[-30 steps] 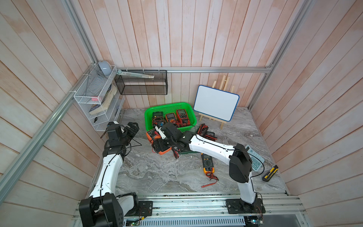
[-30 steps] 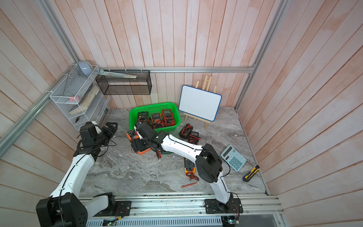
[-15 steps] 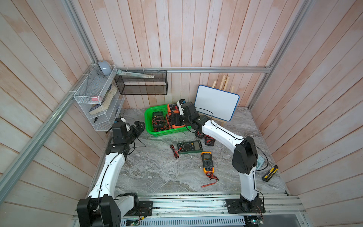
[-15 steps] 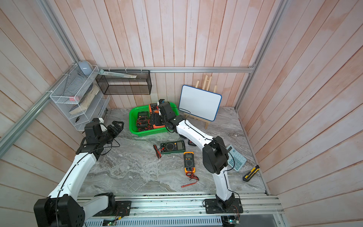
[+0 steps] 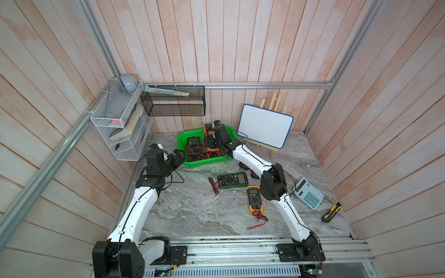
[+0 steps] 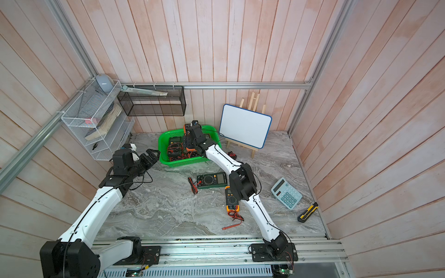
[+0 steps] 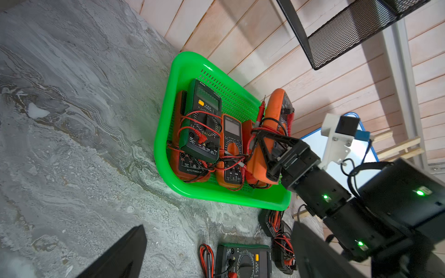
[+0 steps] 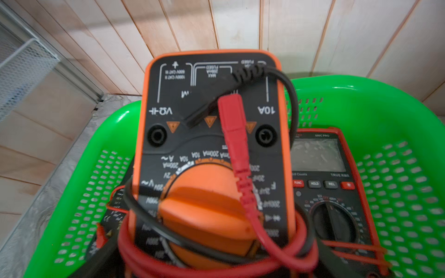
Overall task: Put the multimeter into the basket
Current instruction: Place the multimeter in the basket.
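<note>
my right gripper [image 7: 263, 156] clamps orange rectangular plastic multimeter [image 8: 209, 144], tilted | lower end inside bright green perforated plastic basket [image 5: 204, 163], upper centre; floor bare along its far edge | my left gripper [image 5: 177, 160] wide, near rim

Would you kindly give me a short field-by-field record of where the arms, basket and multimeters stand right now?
Right gripper: shut on orange multimeter, tilted, lower end inside the basket
Left gripper: open, empty, beside the basket
Basket contents: other multimeters, leads wrapped around them
On table: green multimeter, yellow multimeter
Task status: held meter not yet released
</note>
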{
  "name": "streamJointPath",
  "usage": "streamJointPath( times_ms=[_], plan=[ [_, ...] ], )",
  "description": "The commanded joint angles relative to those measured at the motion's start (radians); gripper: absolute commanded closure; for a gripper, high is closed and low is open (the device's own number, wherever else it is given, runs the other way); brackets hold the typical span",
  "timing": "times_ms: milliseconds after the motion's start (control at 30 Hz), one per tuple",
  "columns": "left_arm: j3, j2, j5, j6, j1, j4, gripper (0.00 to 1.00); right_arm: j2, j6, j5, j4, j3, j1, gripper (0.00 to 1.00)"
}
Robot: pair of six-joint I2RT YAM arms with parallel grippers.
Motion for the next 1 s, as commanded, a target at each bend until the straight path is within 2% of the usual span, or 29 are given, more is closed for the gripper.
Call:
streamJointPath(
  times_ms=[0, 200, 267, 433, 533, 633, 967],
  plan=[
    [-0.001, 0.010, -0.017, -0.008, -0.009, 0.007, 0.00, 0.025, -0.017, 0.046, 0.048, 0.075, -0.001, 0.63],
    [-0.016, 0.013, -0.019, -0.014, -0.010, 0.020, 0.00, 0.055, -0.035, 0.031, 0.028, 0.062, 0.018, 0.60],
    [-0.021, 0.017, -0.016, -0.018, -0.011, 0.026, 0.00, 0.058, -0.043, 0.030, 0.026, 0.046, 0.028, 0.57],
    [-0.022, 0.027, -0.010, -0.023, -0.011, 0.031, 0.00, 0.065, -0.052, 0.039, 0.005, 0.022, 0.039, 0.22],
    [-0.022, 0.026, -0.010, -0.025, -0.012, 0.033, 0.00, 0.064, -0.053, 0.043, -0.001, 0.017, 0.042, 0.10],
    [-0.020, 0.028, -0.010, -0.025, -0.014, 0.035, 0.00, 0.060, -0.052, 0.046, -0.002, 0.017, 0.042, 0.02],
    [-0.014, 0.029, -0.016, -0.022, -0.018, 0.031, 0.01, 0.012, -0.056, 0.033, -0.015, 0.003, 0.044, 0.02]
  ],
)
